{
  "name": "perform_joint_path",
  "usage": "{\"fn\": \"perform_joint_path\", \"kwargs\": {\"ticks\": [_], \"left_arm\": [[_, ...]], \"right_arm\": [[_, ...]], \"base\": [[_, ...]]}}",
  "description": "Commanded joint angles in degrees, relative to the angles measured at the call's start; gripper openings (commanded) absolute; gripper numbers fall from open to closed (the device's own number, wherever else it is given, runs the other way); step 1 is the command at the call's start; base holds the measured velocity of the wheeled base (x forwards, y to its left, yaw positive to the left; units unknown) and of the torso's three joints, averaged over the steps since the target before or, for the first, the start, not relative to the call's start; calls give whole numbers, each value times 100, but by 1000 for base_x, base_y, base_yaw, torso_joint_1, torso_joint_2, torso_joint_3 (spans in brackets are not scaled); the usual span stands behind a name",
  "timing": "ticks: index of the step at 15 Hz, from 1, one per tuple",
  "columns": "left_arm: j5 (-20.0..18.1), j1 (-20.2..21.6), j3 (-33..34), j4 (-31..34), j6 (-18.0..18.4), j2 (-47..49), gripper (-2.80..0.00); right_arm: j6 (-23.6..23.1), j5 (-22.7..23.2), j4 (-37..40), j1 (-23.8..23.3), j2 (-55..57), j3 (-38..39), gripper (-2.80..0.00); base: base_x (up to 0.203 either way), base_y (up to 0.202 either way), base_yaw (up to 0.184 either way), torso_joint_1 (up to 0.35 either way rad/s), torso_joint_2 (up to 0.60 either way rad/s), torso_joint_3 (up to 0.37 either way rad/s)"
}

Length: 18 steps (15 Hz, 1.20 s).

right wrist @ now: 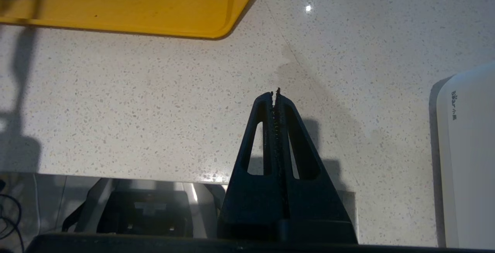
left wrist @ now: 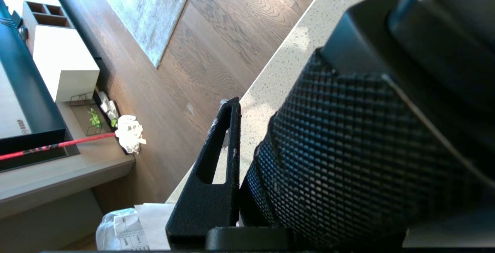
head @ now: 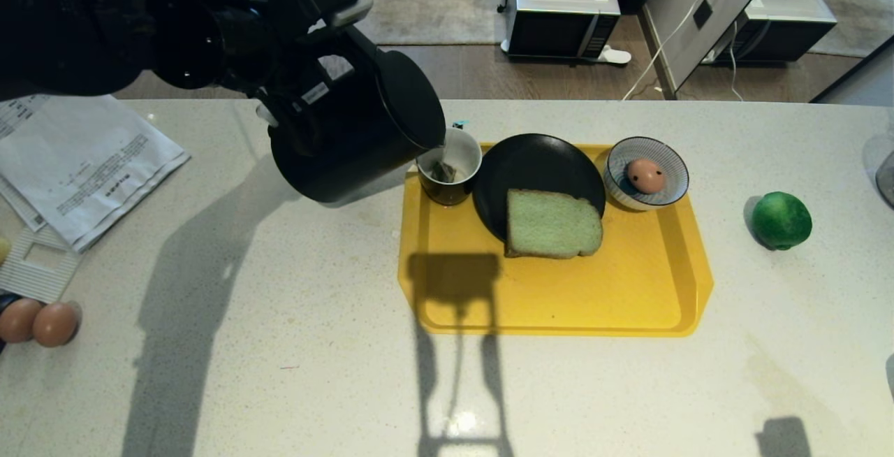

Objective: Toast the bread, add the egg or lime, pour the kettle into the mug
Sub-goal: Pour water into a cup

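While our left gripper (head: pixel 311 104) has its fingers clamped on the handle of the kettle (head: pixel 356 139), tipped with its spout over the mug (head: pixel 449 172) on the yellow tray (head: pixel 649 289), we should tilt slowly, our right gripper (right wrist: pixel 276 92) staying pinched shut, empty.

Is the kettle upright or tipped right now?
Tipped: the left hand holds the kettle leaning, spout over the mug.

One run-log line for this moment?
left pincer: holds kettle tilted over mug | right pincer: shut, idle | bread: on plate
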<state>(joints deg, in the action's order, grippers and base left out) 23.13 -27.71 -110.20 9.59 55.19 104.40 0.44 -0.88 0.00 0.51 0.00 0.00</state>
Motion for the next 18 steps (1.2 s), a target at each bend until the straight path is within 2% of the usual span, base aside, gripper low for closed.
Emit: {"fn": "perform_joint_path", "kwargs": {"ticks": [1,18], "left_arm": [[43,-50,-1,-9,36,-25,-280],[324,-182,-10,185,150,-288,-280]], "right_arm": [[0,0,0,2,0,9,-280],[0,0,0,2,0,3,-280]], "base": [[0,0,0,0,0,0],[0,0,0,0,0,0]]}}
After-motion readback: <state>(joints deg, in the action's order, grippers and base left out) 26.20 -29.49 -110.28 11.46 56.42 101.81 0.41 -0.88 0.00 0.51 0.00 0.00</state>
